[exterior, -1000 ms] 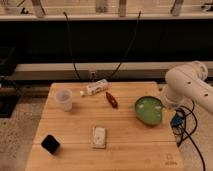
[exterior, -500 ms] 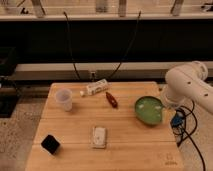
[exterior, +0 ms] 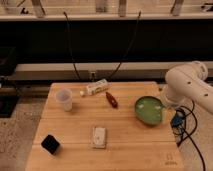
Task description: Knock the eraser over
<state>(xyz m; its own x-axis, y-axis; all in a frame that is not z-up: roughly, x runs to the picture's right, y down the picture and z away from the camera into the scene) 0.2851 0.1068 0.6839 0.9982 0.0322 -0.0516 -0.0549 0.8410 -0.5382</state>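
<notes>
We see a pale wooden plank desk (exterior: 75,160), its left, back and right edges in view, with speckled floor on either side and a dark wall hung with cables behind. Wide bare wood runs along the front and through the middle.

Toward the front left, close to the left edge, stands the eraser (exterior: 50,144), a small matte black block with nothing touching it. Behind it sits a translucent cup (exterior: 64,99). A flat white-grey pad (exterior: 99,137) lies front of centre. Near the back lie a white bottle (exterior: 95,88) on its side and a small red oblong thing (exterior: 111,99). A round green bowl (exterior: 149,110) sits by the right edge.

Just beside the bowl, off the desk's right side, the smooth white arm (exterior: 190,85) bends down to the claw (exterior: 173,118), which is spread wide and holds nothing. The eraser is well apart from the claw, across the whole desk to its left and nearer the front.
</notes>
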